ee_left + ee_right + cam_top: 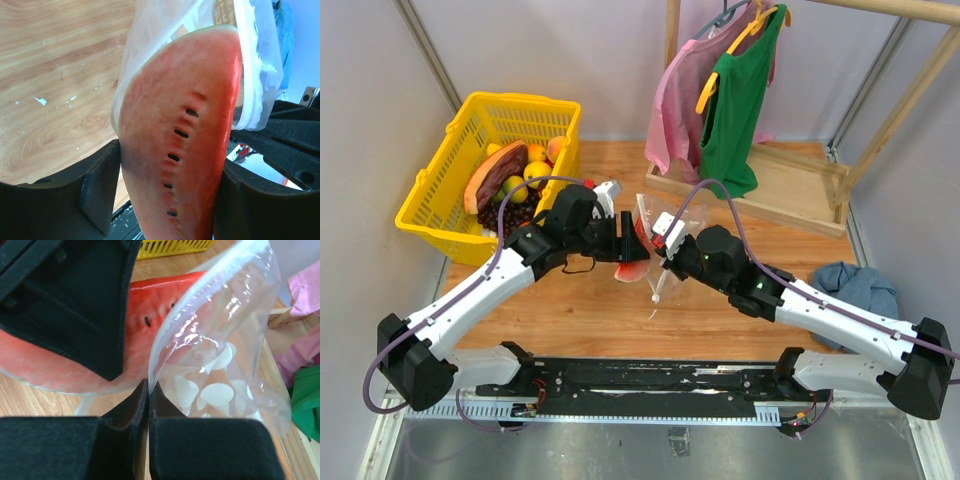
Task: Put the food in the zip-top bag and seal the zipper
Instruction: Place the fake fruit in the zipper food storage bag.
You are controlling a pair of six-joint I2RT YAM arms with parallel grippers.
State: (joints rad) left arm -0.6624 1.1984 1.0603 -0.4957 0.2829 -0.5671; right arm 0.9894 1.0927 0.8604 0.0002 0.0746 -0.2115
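Bag (pixel 220 365) edge pinched in tightly closed right gripper (pixel 148 405), hanging above table (pixel 580 300). Watermelon (pixel 185 130) clamped across its flat sides by left gripper (pixel 172 200), far end inside bag mouth. Beyond, more fruit (pixel 515 185) in yellow basket (pixel 440 190), far left.

Two hands crowd the mouth of the zip-top bag (pixel 225 365). The left hand (pixel 172 190), clamped on the watermelon slice (pixel 185 115), blocks the bag's left side, and the right hand (pixel 148 387), pinching the rim, blocks its right. Bare bench (pixel 610 315) lies open on the bag's near side. Behind the bag to the left stands a yellow basket (pixel 525 100), behind to the right a clothes rack (pixel 790 190), and farther right a blue cloth (pixel 860 285).
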